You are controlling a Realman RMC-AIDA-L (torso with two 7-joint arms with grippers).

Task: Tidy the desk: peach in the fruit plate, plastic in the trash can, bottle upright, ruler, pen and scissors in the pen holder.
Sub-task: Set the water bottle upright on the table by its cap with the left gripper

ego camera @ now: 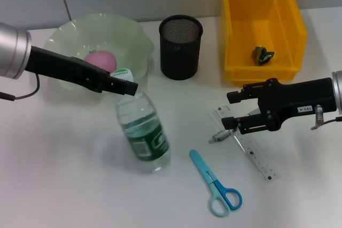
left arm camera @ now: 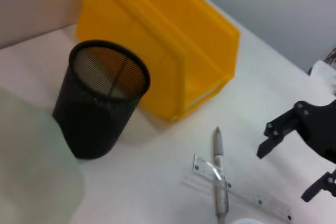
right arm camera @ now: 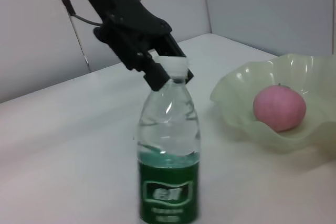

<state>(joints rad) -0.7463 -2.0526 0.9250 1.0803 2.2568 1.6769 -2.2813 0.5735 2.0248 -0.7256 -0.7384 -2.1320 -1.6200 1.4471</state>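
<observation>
The water bottle [ego camera: 143,132] hangs upright over mid-table, and my left gripper [ego camera: 124,84] is shut on its white cap, as the right wrist view also shows on the bottle [right arm camera: 169,156]. The pink peach [ego camera: 100,60] lies in the pale green fruit plate [ego camera: 133,36]. My right gripper [ego camera: 232,110] hangs open just above the pen [ego camera: 222,134] and the clear ruler [ego camera: 251,150], holding nothing. Blue scissors [ego camera: 216,185] lie near the front edge. The black mesh pen holder [ego camera: 180,46] is empty. A scrap of plastic [ego camera: 263,54] lies in the yellow trash can [ego camera: 235,30].
The trash can stands at the back right, the pen holder beside it, the plate at the back left. In the left wrist view the pen [left arm camera: 219,182] lies across the ruler [left arm camera: 247,198], close to the pen holder [left arm camera: 102,98].
</observation>
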